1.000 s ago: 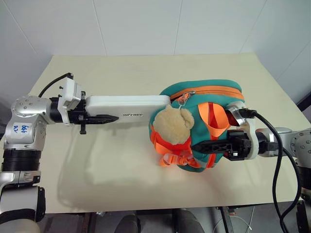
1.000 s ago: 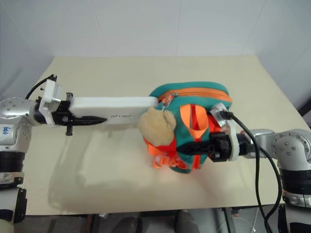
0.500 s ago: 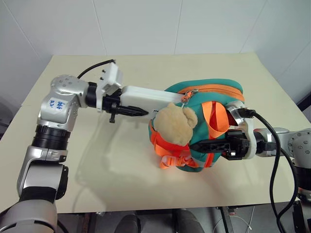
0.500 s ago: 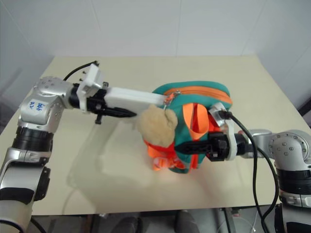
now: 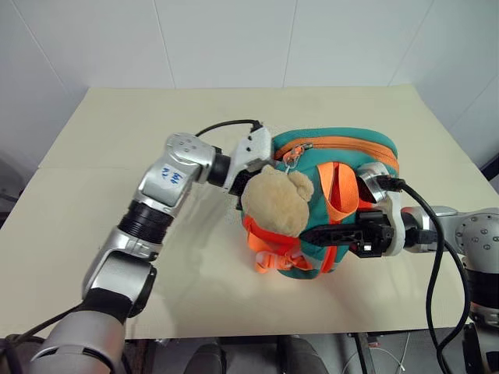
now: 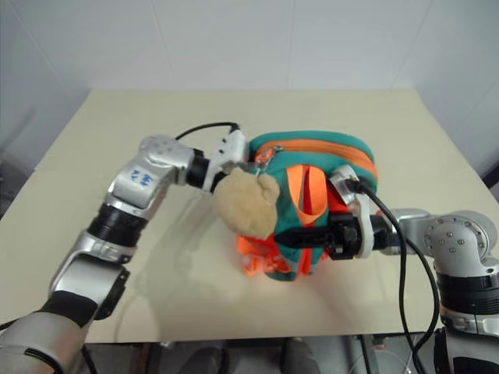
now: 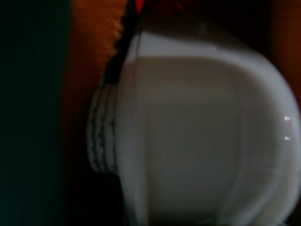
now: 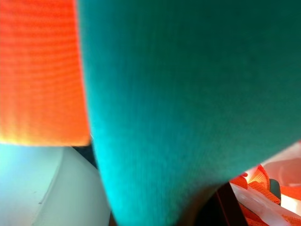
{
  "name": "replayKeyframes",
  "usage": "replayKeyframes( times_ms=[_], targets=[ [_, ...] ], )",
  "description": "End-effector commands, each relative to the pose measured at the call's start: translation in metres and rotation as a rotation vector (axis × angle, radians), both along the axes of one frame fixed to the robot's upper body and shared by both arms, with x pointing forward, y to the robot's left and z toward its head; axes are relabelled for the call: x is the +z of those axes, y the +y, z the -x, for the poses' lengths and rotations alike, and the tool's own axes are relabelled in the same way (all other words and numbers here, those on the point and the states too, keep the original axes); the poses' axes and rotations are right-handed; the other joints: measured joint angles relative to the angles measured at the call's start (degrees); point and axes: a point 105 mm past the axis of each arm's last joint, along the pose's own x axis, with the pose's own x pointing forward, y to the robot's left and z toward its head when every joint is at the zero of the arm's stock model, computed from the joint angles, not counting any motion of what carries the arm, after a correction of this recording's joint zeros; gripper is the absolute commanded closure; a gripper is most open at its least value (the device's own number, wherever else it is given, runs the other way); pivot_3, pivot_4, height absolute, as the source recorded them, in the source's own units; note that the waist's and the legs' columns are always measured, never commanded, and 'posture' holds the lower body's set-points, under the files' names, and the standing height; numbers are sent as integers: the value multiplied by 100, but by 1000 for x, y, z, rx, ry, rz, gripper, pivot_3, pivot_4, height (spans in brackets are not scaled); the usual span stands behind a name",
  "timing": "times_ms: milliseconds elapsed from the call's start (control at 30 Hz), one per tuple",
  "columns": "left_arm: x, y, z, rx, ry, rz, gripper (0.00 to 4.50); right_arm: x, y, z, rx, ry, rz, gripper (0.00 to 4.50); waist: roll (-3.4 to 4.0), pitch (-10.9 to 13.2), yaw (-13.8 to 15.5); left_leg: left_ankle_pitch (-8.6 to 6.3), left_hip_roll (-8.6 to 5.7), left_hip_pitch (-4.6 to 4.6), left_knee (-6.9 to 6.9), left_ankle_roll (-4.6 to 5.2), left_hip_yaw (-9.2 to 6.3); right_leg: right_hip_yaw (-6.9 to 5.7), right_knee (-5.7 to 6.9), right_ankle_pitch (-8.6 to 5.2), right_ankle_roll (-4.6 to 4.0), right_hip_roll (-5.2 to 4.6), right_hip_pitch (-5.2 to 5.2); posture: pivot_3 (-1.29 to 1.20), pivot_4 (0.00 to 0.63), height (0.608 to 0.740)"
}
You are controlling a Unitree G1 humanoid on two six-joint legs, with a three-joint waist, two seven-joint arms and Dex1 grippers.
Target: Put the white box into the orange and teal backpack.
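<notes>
Head view: one backpack [image 5: 343, 160] stands mid-table [image 5: 117, 226], one plush toy [image 5: 274, 201] on its left face. Left pincer [image 5: 251, 167] is buried at the bag's left opening, grip unreadable. Right pincer [image 5: 323, 233] is pressed together on the bag's near side.

Left wrist view: one white box [image 7: 202, 141] lies inside the orange lining, directly ahead.

Right wrist view: teal fabric close up.

A bare test room: plain beige table [image 5: 101, 195] against white panelled walls [image 5: 234, 39].
</notes>
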Motion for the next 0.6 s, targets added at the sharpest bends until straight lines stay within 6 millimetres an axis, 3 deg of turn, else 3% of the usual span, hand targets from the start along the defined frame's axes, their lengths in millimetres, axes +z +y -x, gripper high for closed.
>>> replayKeyframes(
  times_ms=[33, 200, 333, 600],
  targets=[
    [19, -19, 17, -84, -17, 70, 3292, -1, 6, 5, 27, -11, -4, 3974, 0, 0, 2, 0, 0, 0, 0, 0, 0, 0, 0, 0, 0, 0, 0, 0, 150, 740],
    [22, -3, 17, -44, -3, 108, 1659, -1, 6, 5, 23, -11, -5, 3974, 0, 0, -3, 0, 0, 0, 0, 0, -1, 0, 0, 0, 0, 0, 0, 0, 150, 740],
    [33, 28, 27, -98, -9, 120, 630, -1, 6, 5, 20, -12, -5, 3974, 0, 0, -59, 0, 4, 0, -2, -1, 3, 4, 3, 0, 0, 3, -9, 0, 150, 740],
    [38, 102, 27, -24, -16, 7, 630, -1, 6, 3, 21, -15, -5, 3974, 1, 0, -51, 1, 6, 1, -2, -2, 5, 4, 5, -2, -3, 5, -9, 0, 150, 740]
  ],
)
